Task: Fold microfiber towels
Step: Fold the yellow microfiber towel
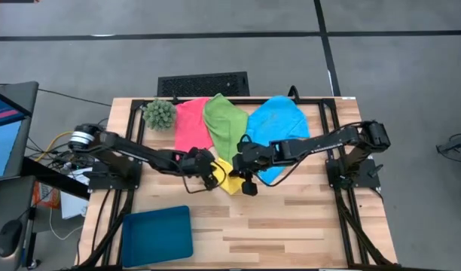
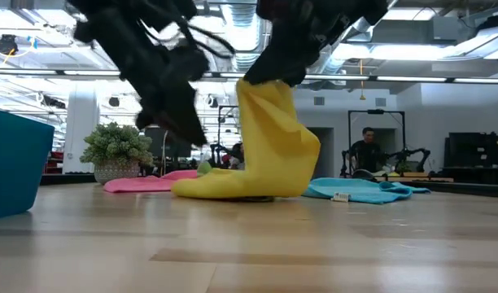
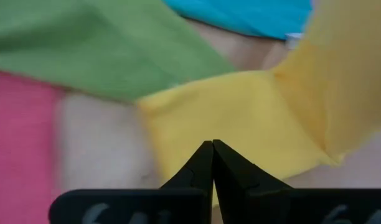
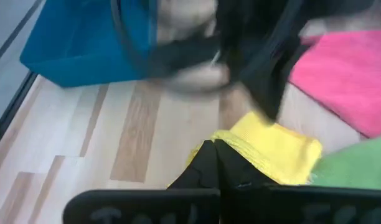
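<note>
Surroundings: a dark teal tray [image 1: 157, 235] sits at the near-left corner of the wooden table [image 1: 291, 226], well apart from the action; a spiky green plant [image 1: 160, 114] stands at the far-left corner, just beside the pink towel [image 1: 190, 124].
In the way: both dark arms meet over the middle of the table, and from above they cover much of the yellow towel [image 1: 230, 179] (only a small wedge peeks out between them).
Background: in the low view a person [image 2: 366, 150] sits far off in the room behind the table.
Left hand: the left hand [image 1: 213, 178] is at the yellow towel's left edge, fingers pressed tight together with no gap; whether they pinch the cloth I cannot tell.
Right hand: the right hand [image 1: 248, 185] is at the towel's right side, fingers closed onto yellow cloth, one part of it lifted.
Yellow towel, lie: centre of the table, near of the green towel [image 1: 224, 124]; in the low view it rises in a steep peak toward the arms while its base stays flat on the wood.
Other towels: pink, green and bright blue towel [image 1: 279, 128] lie side by side along the far edge, long axes running far to near, green overlapping pink.
Look: plain, soft, limp cloths; blue is rumpled.
</note>
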